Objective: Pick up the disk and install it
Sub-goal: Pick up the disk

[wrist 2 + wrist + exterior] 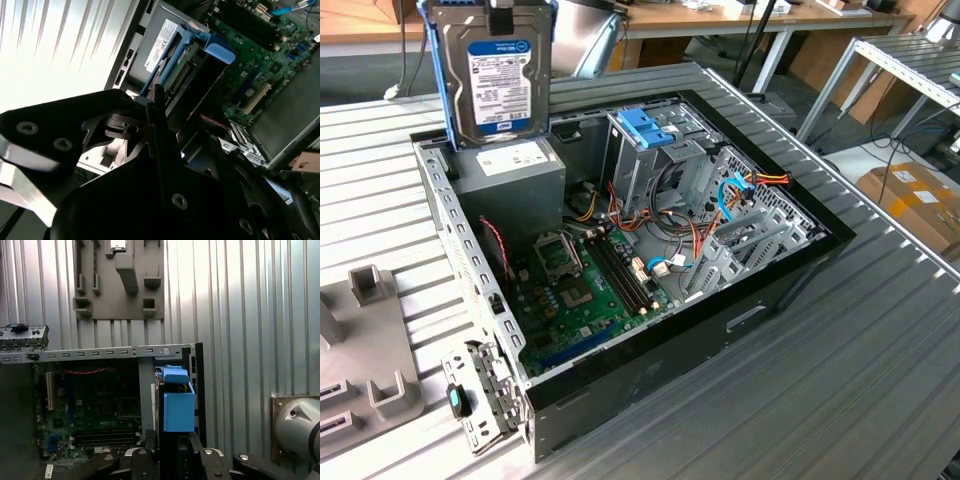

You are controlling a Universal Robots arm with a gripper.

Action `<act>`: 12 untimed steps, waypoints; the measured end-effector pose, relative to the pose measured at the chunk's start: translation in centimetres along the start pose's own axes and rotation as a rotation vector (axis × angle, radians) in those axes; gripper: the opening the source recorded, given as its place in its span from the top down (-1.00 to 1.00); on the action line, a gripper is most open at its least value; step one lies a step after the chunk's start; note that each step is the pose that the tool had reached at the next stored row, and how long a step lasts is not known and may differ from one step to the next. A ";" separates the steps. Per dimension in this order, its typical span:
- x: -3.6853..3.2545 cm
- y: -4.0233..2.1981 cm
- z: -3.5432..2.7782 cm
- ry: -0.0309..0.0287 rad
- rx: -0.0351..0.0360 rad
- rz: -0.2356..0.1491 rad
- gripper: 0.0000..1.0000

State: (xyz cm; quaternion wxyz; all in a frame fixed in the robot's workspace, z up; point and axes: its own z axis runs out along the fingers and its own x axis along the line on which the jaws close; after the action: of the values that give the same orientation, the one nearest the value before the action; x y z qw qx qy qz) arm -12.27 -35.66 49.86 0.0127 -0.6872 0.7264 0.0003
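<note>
**Disk in grip, clear of the case, not yet seated**

1. Grip. In the first wrist view the black gripper point(172, 447) has its fingers drawn in on either side of the flat dark hard disk with bright blue plastic side rails point(177, 400). The disk runs straight out from between them, edge-on to that camera. The second wrist view shows the same hold: the gripper point(154, 107) is clamped on the near end of the disk point(185, 70), whose long axis carries away from the fingers towards the board below.

2. Position of the disk. In the exterior view the disk point(500, 80) hangs in the upper left of the frame, upright with its long axis vertical and its labelled face to the camera. It is held at its top edge by the gripper point(500, 15).

3. Surroundings. The disk's lower edge stands over the grey box-shaped power supply point(515, 180), at the upper-left corner of the open black computer case point(720, 330). Whether the two touch cannot be told.

4. Governing relation. The upright grey drive cage with the blue plastic top point(645, 130) lies towards the exterior view's right of the disk, at upper centre of the frame and apart from it. The green motherboard point(580, 290) lies below and between them.

5. Judgement. The pick-up appears complete and the installation remains outstanding.
</note>
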 end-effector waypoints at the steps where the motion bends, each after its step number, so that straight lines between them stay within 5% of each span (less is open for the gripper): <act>1: -0.06 -0.95 0.02 -0.0001 0.0001 0.000 0.30; 4: -0.16 -2.66 0.05 -0.0001 0.0000 0.000 0.30; 6: -0.28 -4.72 0.09 -0.0001 0.0000 0.000 0.30; 12: -0.50 -8.61 0.16 -0.0001 0.0000 0.000 0.30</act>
State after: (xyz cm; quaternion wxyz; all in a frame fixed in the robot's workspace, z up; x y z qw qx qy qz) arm -3.65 -35.64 49.86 0.0127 -0.6872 0.7263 0.0003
